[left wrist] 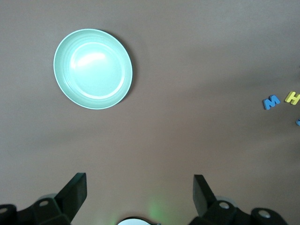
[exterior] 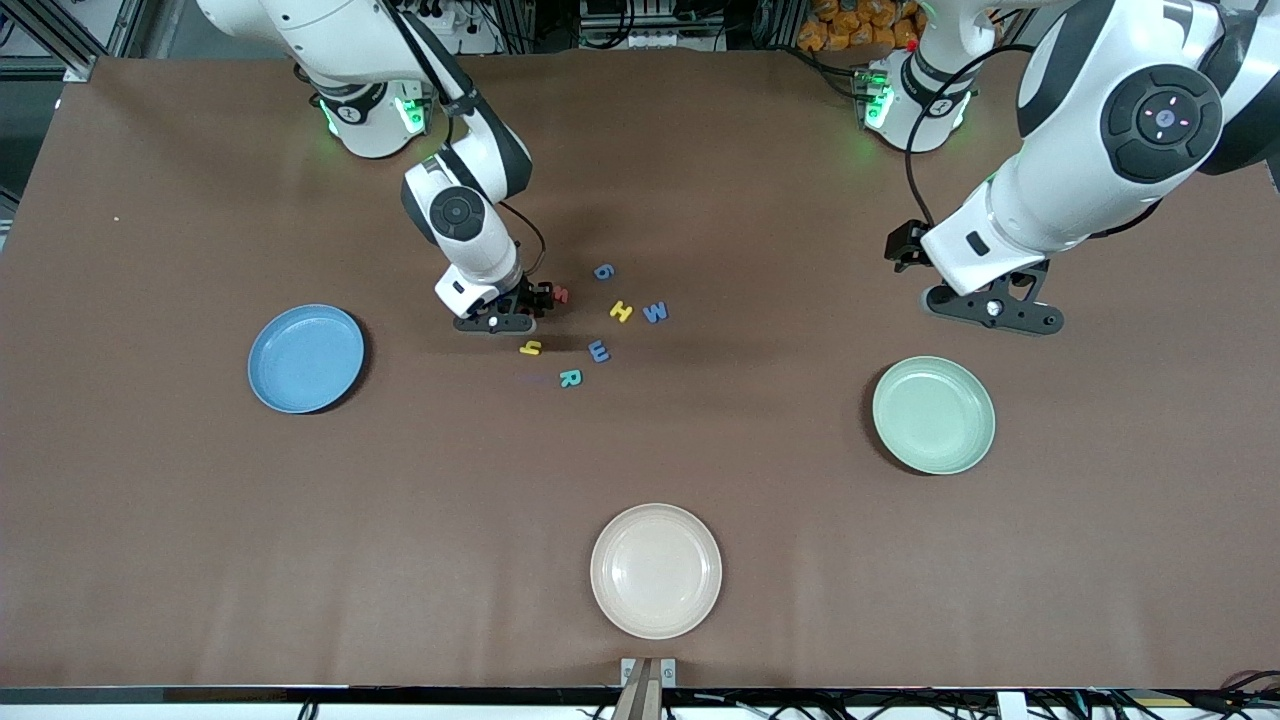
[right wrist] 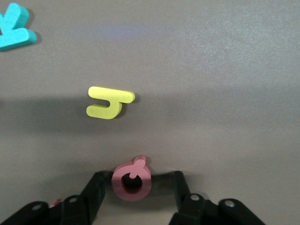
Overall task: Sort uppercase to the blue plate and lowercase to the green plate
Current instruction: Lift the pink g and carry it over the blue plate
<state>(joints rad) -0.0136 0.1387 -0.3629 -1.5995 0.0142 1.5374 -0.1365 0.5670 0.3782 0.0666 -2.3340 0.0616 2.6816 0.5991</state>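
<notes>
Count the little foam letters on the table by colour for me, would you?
Blue: 3 (g, W, E)
Yellow: 2 (H, y)
Teal: 1 (R)
Red: 2 (Q, one partly hidden)
Total: 8 letters in view

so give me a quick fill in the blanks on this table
1. The right claw is down around the red ___.
2. The green plate shows in the ___ wrist view.
3. The left claw, waiting in the air, is ___.
4. The letter nearest the front camera is the teal ___.

Missing words: Q; left; open; R.
</notes>
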